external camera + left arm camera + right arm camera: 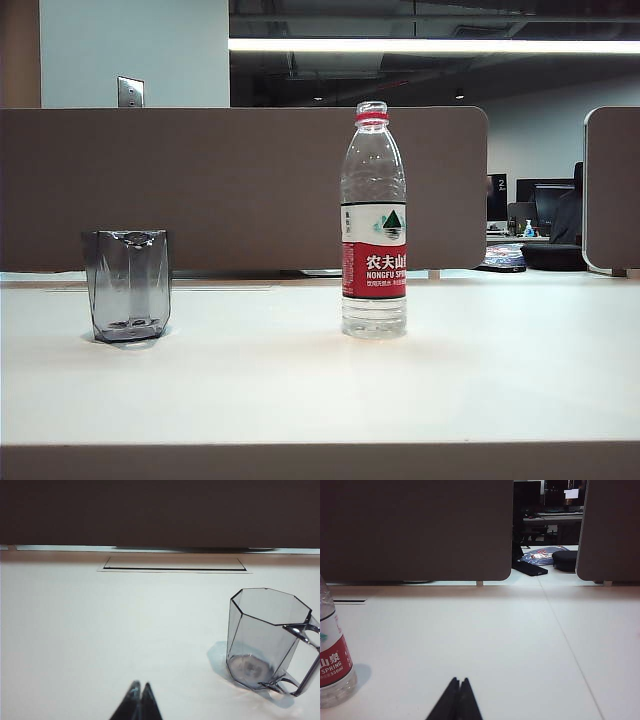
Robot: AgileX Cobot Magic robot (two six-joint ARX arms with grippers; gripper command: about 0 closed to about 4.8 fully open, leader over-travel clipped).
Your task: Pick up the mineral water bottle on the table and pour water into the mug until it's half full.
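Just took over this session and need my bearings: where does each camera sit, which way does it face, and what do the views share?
Exterior view: low at the table's front edge, facing the partition; mug left, mineral water bottle right; no arm shows.
Left wrist view: low over the table, facing the partition; shut left gripper tips, mug with its handle.
Right wrist view: same pose; shut right gripper tips, bottle at the frame's edge.
Shared: exterior and left show the mug; exterior and right the bottle.

On the mineral water bottle (373, 222), red label band: white Chinese characters "农夫山", below them "NONGFU SPR", cut off at the bottle's curve. Same label in the right wrist view (333, 664): "山泉", "SPRING", "550ml".
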